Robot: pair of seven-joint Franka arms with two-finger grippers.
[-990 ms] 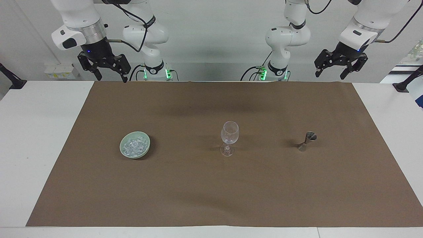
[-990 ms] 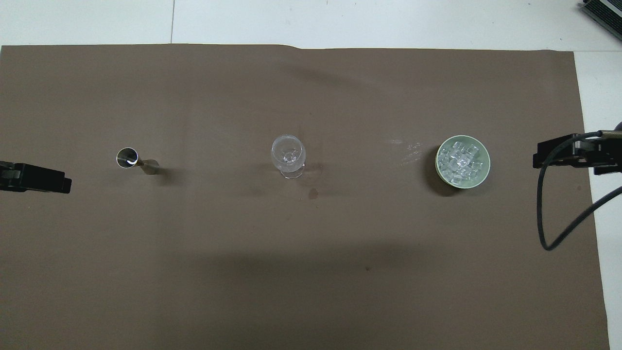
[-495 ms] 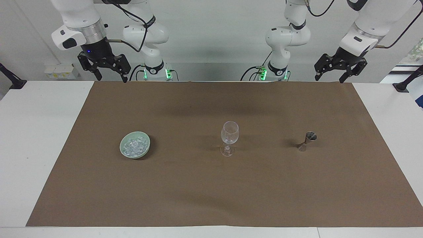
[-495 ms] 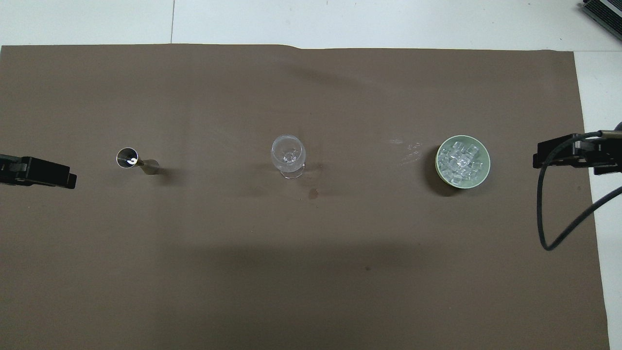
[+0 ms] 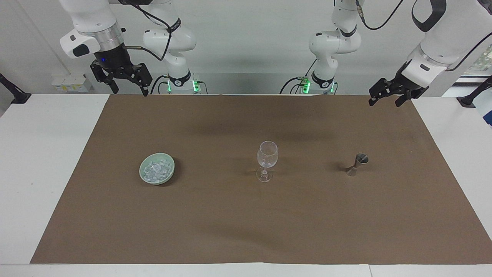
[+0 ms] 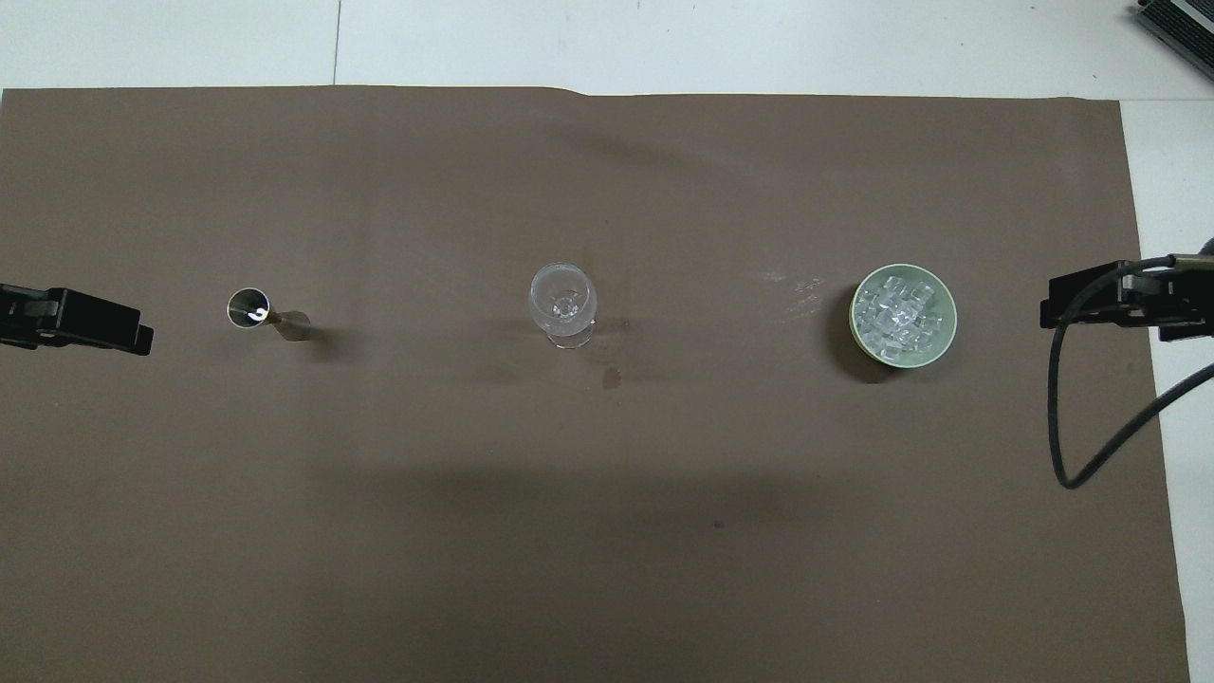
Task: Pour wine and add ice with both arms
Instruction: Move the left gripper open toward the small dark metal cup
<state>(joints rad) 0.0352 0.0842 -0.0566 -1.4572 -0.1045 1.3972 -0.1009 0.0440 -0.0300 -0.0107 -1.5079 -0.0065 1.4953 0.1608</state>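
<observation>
Operator, your small clear ice chunks [image 5: 156,169] lie heaped in the pale green bowl [image 6: 945,327], toward the right arm's end of the brown paper mat [image 5: 246,223]; no long axis can be told. The clear wine glass [image 5: 266,159] stands upright mid-mat; the steel jigger [image 5: 357,163] does too. Your left gripper [image 5: 388,97], jaws released and holding nothing, has dropped lower over the mat's edge since a second ago. Your right gripper [image 5: 125,85], likewise released, waits unchanged.

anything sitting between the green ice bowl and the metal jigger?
Only the clear stemmed wine glass, upright between the pale green bowl of ice and the small steel jigger; clearest in the overhead view.
</observation>
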